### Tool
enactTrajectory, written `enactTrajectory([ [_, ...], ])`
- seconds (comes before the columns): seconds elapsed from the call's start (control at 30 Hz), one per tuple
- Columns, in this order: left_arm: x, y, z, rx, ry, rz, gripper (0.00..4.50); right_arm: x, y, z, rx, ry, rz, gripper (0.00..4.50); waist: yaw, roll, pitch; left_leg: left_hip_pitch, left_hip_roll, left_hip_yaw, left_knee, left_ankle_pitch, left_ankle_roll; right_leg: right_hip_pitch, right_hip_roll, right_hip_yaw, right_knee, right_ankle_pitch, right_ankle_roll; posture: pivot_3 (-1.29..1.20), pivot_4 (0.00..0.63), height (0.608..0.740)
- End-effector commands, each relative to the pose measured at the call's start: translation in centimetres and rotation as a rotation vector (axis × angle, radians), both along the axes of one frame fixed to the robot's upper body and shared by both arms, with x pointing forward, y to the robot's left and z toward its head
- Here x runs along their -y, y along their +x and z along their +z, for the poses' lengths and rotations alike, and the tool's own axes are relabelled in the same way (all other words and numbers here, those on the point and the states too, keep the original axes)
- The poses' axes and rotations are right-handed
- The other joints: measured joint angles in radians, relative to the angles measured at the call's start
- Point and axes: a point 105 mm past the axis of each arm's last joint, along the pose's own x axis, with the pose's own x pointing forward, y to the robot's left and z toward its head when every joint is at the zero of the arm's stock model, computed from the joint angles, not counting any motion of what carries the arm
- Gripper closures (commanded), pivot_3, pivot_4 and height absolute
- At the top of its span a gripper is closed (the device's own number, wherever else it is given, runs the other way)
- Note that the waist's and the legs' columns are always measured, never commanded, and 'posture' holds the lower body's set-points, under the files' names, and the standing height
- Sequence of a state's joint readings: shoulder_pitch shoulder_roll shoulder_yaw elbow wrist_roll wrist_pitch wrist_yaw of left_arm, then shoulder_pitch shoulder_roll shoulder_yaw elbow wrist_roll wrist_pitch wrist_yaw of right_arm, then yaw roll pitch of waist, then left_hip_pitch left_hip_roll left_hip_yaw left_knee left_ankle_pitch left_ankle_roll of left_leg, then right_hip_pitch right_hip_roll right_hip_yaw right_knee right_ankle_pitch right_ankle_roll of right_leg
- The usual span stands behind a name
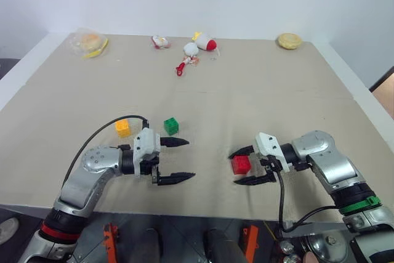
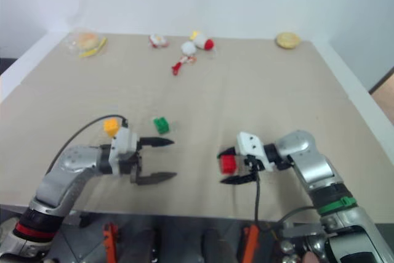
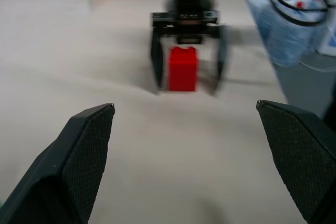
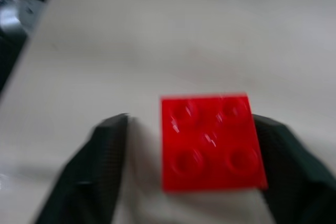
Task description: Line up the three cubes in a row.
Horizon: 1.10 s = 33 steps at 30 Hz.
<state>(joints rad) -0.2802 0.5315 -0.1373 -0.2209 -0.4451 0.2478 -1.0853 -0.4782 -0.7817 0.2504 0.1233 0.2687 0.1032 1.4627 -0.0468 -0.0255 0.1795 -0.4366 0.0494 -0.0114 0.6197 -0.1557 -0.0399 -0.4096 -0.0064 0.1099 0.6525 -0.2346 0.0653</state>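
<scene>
Red cube [image 1: 241,164] sits on the table [image 1: 258,97] near its front edge, between the spread fingers of the right gripper [image 1: 245,165]; one finger touching or nearly so, gap at the other; not clamped. Left gripper [image 1: 175,160], left of the red cube, jaws wide, empty. Green cube [image 1: 171,126] just beyond its far finger; yellow cube [image 1: 123,128] left of green, apart. Plush toys [image 1: 198,46] far beyond the red cube.

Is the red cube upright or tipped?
Upright: the red cube sits studs-up on the table, between the right gripper's open jaws.
</scene>
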Motion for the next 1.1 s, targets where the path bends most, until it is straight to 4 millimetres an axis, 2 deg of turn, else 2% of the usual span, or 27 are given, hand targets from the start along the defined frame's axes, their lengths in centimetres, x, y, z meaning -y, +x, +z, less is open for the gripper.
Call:
enactTrajectory([
  [0.03,-0.8,1.6,2.6,0.043,-0.061,0.082,0.00,-0.6,-0.3,3.8,0.048,0.093,0.015,0.02,0.000,0.000,0.000,0.000,0.000,0.000,0.000,0.000,0.000,0.000,0.000,0.000,0.000,0.000,0.000,0.00,0.150,0.736],
  [0.2,-2.5,5.5,3.7,0.023,-0.028,0.227,0.00,-2.9,-0.2,7.8,0.084,0.238,-0.004,0.02,0.000,0.000,0.000,0.000,0.000,-0.001,0.001,0.000,0.000,0.000,0.000,-0.001,0.000,0.001,0.000,0.00,0.150,0.736],
  [0.3,-3.4,7.6,3.4,-0.002,0.036,0.291,0.00,-4.1,0.3,9.1,0.104,0.289,-0.035,0.02,-0.001,0.000,0.000,0.000,0.000,-0.001,0.001,0.000,0.000,0.000,0.001,-0.001,0.000,0.001,0.000,0.00,0.150,0.736],
  [0.47,-3.8,9.2,1.5,-0.016,0.191,0.288,0.00,-4.8,1.3,9.5,0.123,0.307,-0.094,0.02,0.000,0.000,0.000,-0.002,0.000,-0.002,-0.001,0.000,-0.001,-0.001,0.001,-0.002,0.000,-0.001,0.000,0.00,0.150,0.736],
  [0.7,-3.0,10.0,-0.2,-0.056,0.268,0.285,0.00,-5.3,2.1,10.1,0.153,0.351,-0.154,0.02,0.001,0.000,0.000,-0.004,0.000,-0.003,-0.002,-0.001,-0.001,-0.002,0.001,-0.003,0.000,0.000,0.004,0.00,0.150,0.736],
  [0.87,-2.3,11.2,-0.6,-0.069,0.278,0.325,0.00,-5.5,2.3,10.2,0.158,0.375,-0.179,0.02,0.001,0.000,0.000,-0.004,0.000,-0.004,-0.001,-0.001,-0.001,-0.002,0.001,-0.003,0.001,0.000,0.004,0.00,0.150,0.736],
  [1.07,-2.1,11.6,-0.8,-0.080,0.282,0.339,0.00,-5.4,2.5,10.2,0.157,0.382,-0.199,0.02,0.000,0.000,0.000,-0.003,0.000,-0.004,-0.001,-0.001,-0.001,-0.002,0.001,-0.003,0.001,0.000,0.004,0.00,0.150,0.736],
  [1.1,-2.1,11.7,-0.8,-0.080,0.283,0.343,0.55,-5.4,2.5,10.2,0.157,0.383,-0.202,0.00,0.000,0.000,0.000,-0.003,0.000,-0.004,-0.001,-0.001,-0.001,-0.002,0.001,-0.003,0.001,0.000,0.004,0.00,0.150,0.736],
])
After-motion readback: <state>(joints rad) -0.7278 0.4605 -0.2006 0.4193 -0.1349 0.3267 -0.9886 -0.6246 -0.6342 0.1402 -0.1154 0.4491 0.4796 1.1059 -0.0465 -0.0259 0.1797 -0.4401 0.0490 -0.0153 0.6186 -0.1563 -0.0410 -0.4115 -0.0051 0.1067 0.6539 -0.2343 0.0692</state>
